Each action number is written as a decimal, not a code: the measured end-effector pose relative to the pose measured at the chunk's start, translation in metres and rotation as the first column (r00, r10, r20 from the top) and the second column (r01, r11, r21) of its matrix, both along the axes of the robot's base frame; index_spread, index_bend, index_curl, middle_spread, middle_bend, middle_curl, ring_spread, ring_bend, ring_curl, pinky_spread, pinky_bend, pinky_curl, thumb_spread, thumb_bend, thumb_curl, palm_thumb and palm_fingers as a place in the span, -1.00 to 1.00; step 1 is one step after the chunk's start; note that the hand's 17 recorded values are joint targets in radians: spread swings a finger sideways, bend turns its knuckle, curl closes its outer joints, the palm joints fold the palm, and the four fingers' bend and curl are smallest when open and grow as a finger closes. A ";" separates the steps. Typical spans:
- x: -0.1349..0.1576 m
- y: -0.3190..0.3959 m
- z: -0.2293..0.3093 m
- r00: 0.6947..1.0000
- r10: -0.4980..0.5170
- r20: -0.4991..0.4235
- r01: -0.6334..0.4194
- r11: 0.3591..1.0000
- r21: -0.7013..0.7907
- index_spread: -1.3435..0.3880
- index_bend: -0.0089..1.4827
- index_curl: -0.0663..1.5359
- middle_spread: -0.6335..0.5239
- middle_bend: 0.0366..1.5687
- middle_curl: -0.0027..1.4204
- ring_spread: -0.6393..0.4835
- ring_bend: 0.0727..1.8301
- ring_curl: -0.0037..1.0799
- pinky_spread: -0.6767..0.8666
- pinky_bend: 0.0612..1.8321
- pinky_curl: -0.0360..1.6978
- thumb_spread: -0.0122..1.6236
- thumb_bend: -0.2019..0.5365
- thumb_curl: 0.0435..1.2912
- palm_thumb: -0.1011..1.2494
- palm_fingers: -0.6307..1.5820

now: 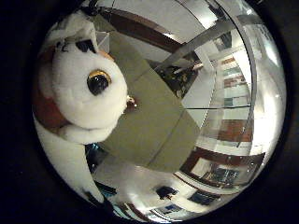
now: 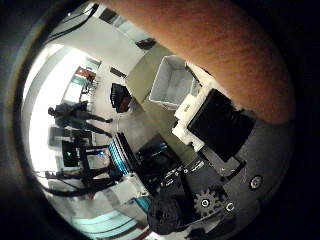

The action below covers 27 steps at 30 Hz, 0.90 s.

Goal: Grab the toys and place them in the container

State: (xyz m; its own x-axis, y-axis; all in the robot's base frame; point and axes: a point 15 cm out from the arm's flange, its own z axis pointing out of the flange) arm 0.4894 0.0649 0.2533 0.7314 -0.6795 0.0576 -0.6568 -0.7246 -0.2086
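Observation:
A white and brown plush toy (image 1: 79,89) with a shiny dark eye lies close against my palm in the right little finger side palm view. A white and black finger part (image 1: 82,39) sits over it. In the right thumb side palm view its orange-brown fur (image 2: 220,40) fills one side, with my right hand (image 2: 215,125) curled beside it. The toy hangs well above the olive table (image 1: 163,126). A white open container (image 2: 168,82) stands on that table, away from the hand.
The table's edge (image 1: 192,149) drops off to the room floor with dark furniture (image 1: 168,191). In the right thumb side palm view, dark chairs and equipment (image 2: 120,97) stand beyond the table.

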 end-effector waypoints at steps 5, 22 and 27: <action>-0.010 0.060 -0.002 0.998 0.057 -0.010 -0.057 0.998 0.012 0.28 0.51 0.21 -0.13 0.72 0.12 -0.38 0.31 0.83 -0.38 0.52 0.02 0.29 -0.49 0.02 0.68 0.57; -0.003 0.209 -0.029 0.986 0.157 -0.048 -0.151 0.982 0.118 0.28 0.51 0.21 -0.14 0.72 0.12 -0.38 0.31 0.83 -0.39 0.50 0.06 0.29 -0.49 0.03 0.65 0.56; -0.004 0.238 -0.030 0.982 0.183 -0.037 -0.176 0.975 0.139 0.28 0.45 0.20 -0.13 0.67 0.09 -0.36 0.29 0.77 -0.40 0.46 0.02 0.34 -0.51 -0.01 0.52 0.57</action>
